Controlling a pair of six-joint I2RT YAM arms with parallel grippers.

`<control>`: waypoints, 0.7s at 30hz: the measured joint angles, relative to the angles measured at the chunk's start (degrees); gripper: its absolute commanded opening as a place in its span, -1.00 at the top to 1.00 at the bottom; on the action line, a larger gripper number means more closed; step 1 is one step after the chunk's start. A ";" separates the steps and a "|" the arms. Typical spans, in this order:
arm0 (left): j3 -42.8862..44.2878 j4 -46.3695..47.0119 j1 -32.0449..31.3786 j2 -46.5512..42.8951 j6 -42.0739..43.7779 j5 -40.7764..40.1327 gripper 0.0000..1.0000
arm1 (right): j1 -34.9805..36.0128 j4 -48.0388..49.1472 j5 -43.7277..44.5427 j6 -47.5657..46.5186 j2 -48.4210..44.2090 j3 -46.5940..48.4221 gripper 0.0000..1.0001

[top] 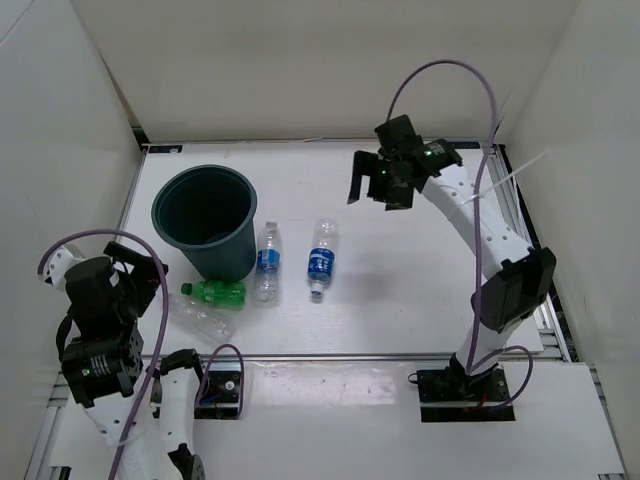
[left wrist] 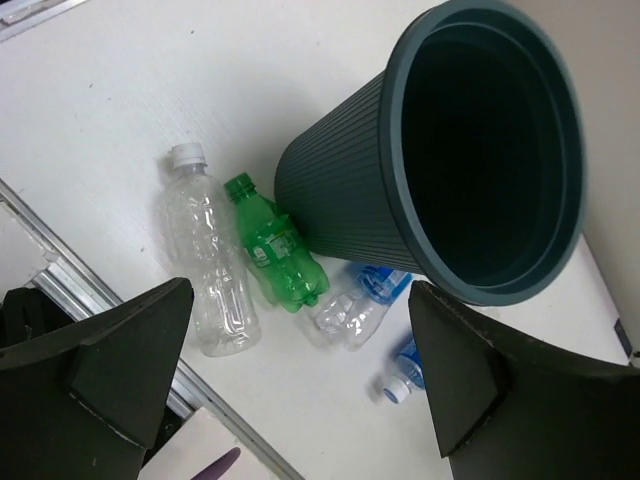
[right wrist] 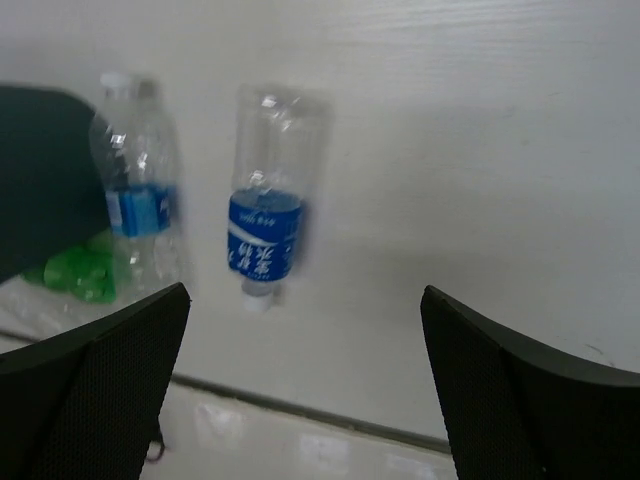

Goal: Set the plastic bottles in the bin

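The dark teal bin (top: 226,256) stands upright at the left of the table, its ribbed wall (left wrist: 340,190) showing in the left wrist view. Four plastic bottles lie beside it. Two clear ones with blue labels (top: 267,262) (top: 321,258) lie to its right. A green one (top: 213,292) and a clear unlabelled one (top: 205,318) lie in front of it. My left gripper (top: 145,272) hangs open above the near left corner, looking down on the green bottle (left wrist: 272,255) and the unlabelled bottle (left wrist: 210,270). My right gripper (top: 378,188) is open, raised over the far side of the table; a blue-labelled bottle (right wrist: 265,220) lies below it.
White walls close in the table on the left, back and right. A metal rail (top: 400,355) runs along the table's near edge, with both arm bases in front of it. A purple cable (top: 450,75) loops above the right arm.
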 measured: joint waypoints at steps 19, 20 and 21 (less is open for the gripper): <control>-5.55 3.19 -0.48 -3.54 0.00 -5.38 -1.00 | 2.71 7.58 -28.09 -4.15 24.92 1.70 -1.00; -5.55 3.13 -0.48 -3.52 -0.02 -5.73 -1.00 | 2.82 7.93 -28.72 -4.11 25.57 1.88 -1.00; -5.55 2.95 -0.48 -3.39 -0.02 -6.05 -1.00 | 2.99 8.17 -29.33 -4.09 26.29 2.10 -1.00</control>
